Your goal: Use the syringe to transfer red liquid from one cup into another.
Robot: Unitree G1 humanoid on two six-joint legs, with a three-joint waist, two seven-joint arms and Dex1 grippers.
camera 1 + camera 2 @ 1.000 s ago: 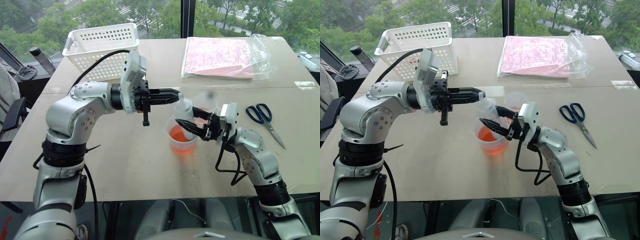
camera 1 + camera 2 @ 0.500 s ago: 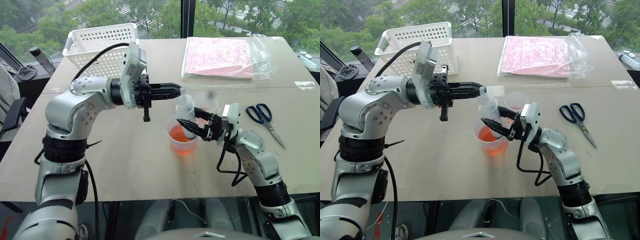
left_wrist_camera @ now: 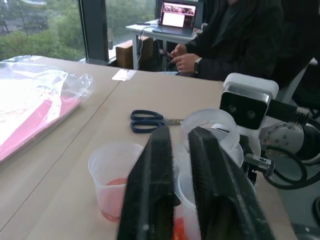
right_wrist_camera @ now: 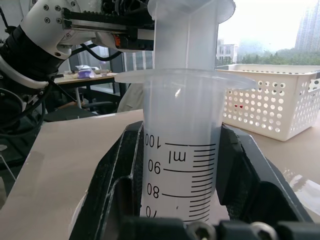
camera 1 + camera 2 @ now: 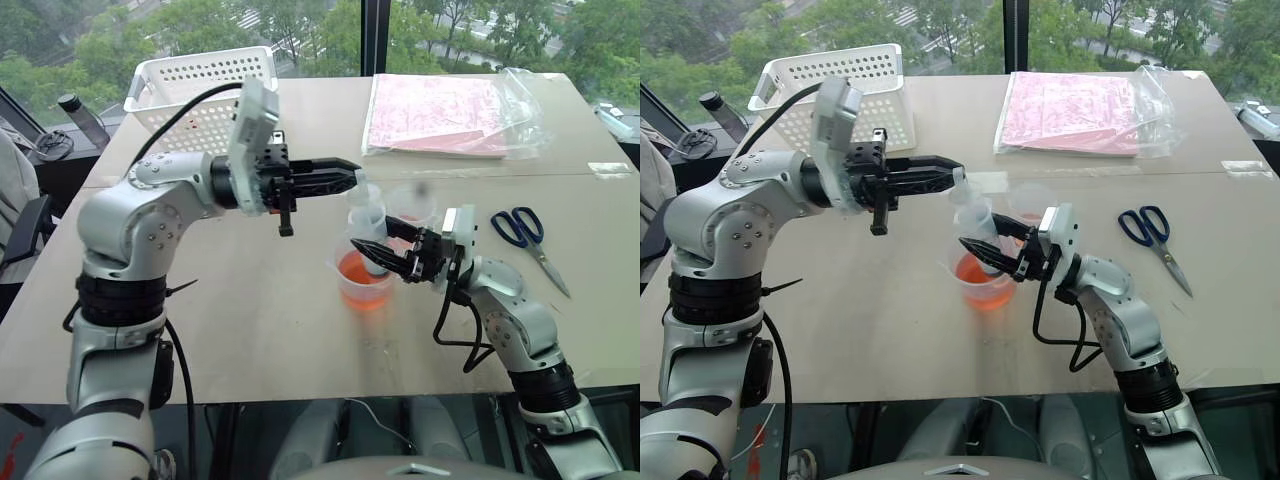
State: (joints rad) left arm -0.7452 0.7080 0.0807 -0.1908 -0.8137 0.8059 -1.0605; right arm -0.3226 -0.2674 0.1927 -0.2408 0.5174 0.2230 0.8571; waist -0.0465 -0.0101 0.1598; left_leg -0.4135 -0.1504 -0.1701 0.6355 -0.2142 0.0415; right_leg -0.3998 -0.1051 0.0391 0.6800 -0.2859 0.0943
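Note:
The clear syringe [image 4: 182, 150] stands upright with its tip down in the larger beaker [image 5: 360, 287], which holds orange-red liquid. My right gripper [image 5: 372, 252] is shut on the syringe barrel just above the beaker's rim. My left gripper [image 5: 352, 170] reaches in level from the left, with its tips at the plunger's pale top. In the left wrist view the left gripper's fingers [image 3: 155, 190] stand a narrow gap apart. The smaller cup [image 5: 413, 205], tinted pale red at its bottom, stands just behind the beaker.
Blue-handled scissors [image 5: 530, 235] lie on the table to the right. A white perforated basket [image 5: 205, 95] stands at the back left and a bag of pink sheets [image 5: 440, 110] at the back right. A seated person [image 3: 220, 35] is beyond the table.
The left gripper's fingers, shut at the plunger top before, now stand slightly apart. The right gripper and the syringe barrel have stayed in place over the beaker.

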